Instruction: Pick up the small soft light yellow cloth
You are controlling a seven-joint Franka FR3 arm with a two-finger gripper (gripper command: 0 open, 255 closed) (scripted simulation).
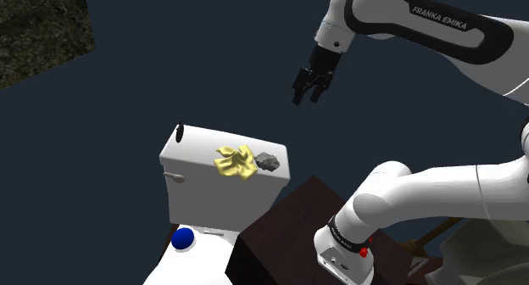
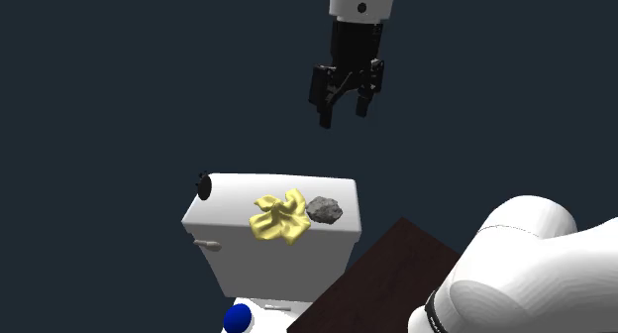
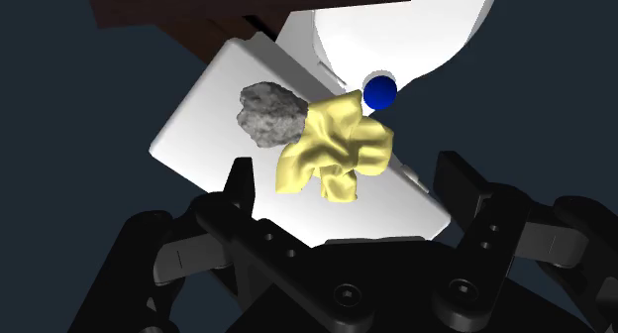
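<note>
Subject item: the light yellow cloth lies crumpled on the flat lid of a white toilet tank, just below centre in the shoulder view. In the second exterior view the cloth sits at the lower middle of the frame, on the right half of the tank lid.

Adjacent item: a grey rough lump rests on the same lid, touching the cloth's edge on the frame-right side. The wrist view confirms contact between lump and cloth.

Hand: sits in the upper middle of the shoulder view, well above the tank and to the right of the cloth, fingers pointing down. In the second exterior view the hand hangs in the upper middle with its two fingers spread apart and nothing between them. The wrist view shows the fingers standing wide, clear of the cloth.

Other: a blue ball sits on the white toilet at the lower left. A dark brown stand adjoins the tank at the lower right.
</note>
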